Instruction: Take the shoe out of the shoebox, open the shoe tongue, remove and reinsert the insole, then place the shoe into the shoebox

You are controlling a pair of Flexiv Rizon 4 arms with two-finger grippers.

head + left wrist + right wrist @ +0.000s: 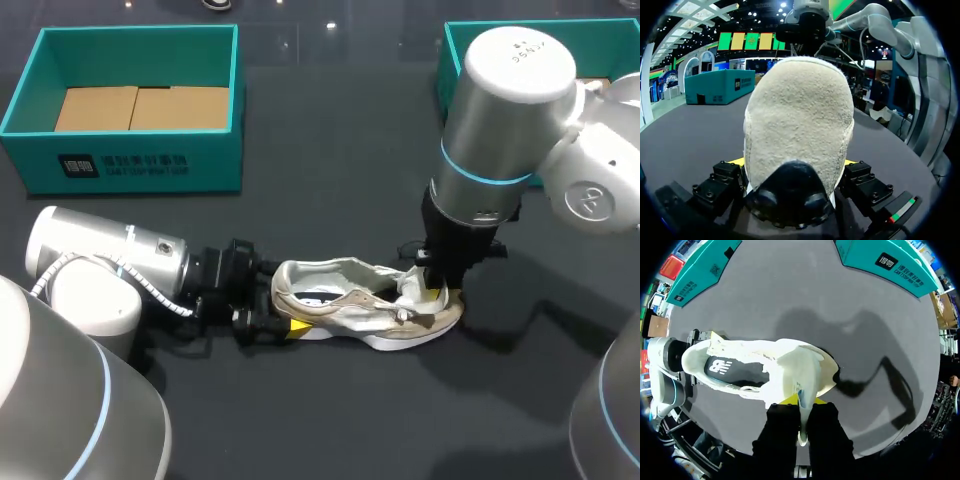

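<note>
A cream-white shoe (365, 310) stands upright on the dark table, heel toward my left arm. Its dark insole (735, 369) shows inside the opening. My left gripper (275, 300) stands open around the heel; in the left wrist view the heel (797, 120) fills the space between the fingers (722, 182), close to both. My right gripper (802, 404) comes down from above and is shut on the shoe tongue (797, 367), holding it up and away from the opening. In the head view that gripper (437, 293) sits over the forefoot.
An open teal shoebox (130, 165) with a brown cardboard floor stands at the back left. A second teal box (460, 40) is at the back right, partly hidden behind my right arm. Dark table surface lies in front of the shoe.
</note>
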